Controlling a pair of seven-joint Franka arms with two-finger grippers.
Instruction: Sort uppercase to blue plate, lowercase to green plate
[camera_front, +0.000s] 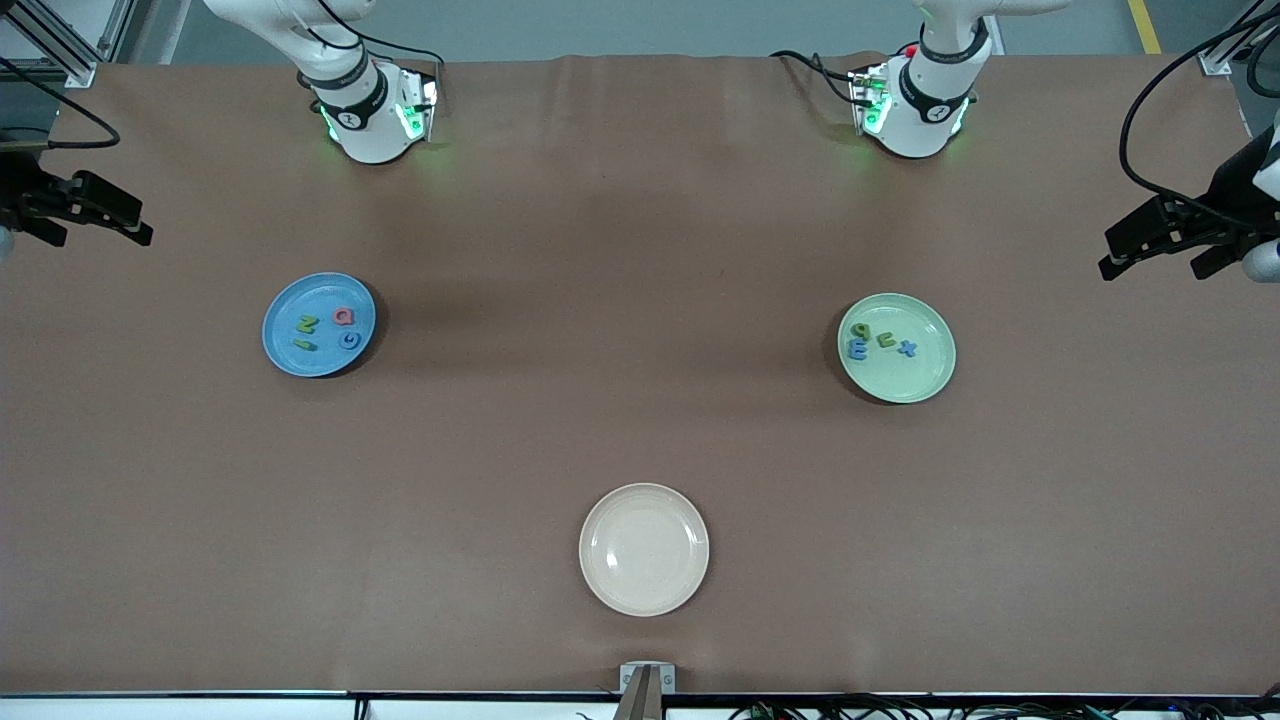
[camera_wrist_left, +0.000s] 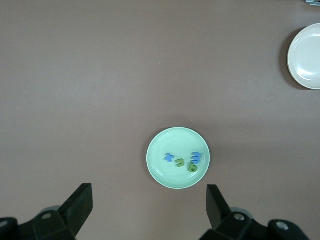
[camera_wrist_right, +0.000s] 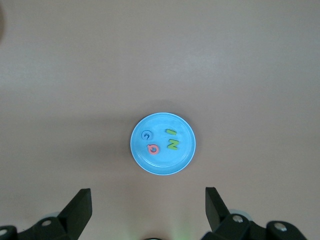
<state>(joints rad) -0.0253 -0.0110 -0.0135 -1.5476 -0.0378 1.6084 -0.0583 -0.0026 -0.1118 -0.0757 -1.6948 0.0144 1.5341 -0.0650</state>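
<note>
The blue plate (camera_front: 283, 350) lies toward the right arm's end and holds the uppercase: a green N (camera_front: 307, 323), a pink Q (camera_front: 343, 316), a blue G (camera_front: 349, 340) and a green I (camera_front: 305, 345). The green plate (camera_front: 922, 376) lies toward the left arm's end and holds the lowercase: a green a-like letter (camera_front: 862, 330), a blue m (camera_front: 857, 349), a green u (camera_front: 885, 341) and a blue x (camera_front: 907, 348). My left gripper (camera_wrist_left: 149, 205) hangs open and empty high over the table by the green plate (camera_wrist_left: 170, 176). My right gripper (camera_wrist_right: 148, 207) is open and empty high by the blue plate (camera_wrist_right: 170, 163).
An empty cream-white plate (camera_front: 644, 548) sits mid-table, nearer the front camera than both other plates. Both arm bases stand along the table's edge farthest from that camera. Bare brown tabletop lies between the plates.
</note>
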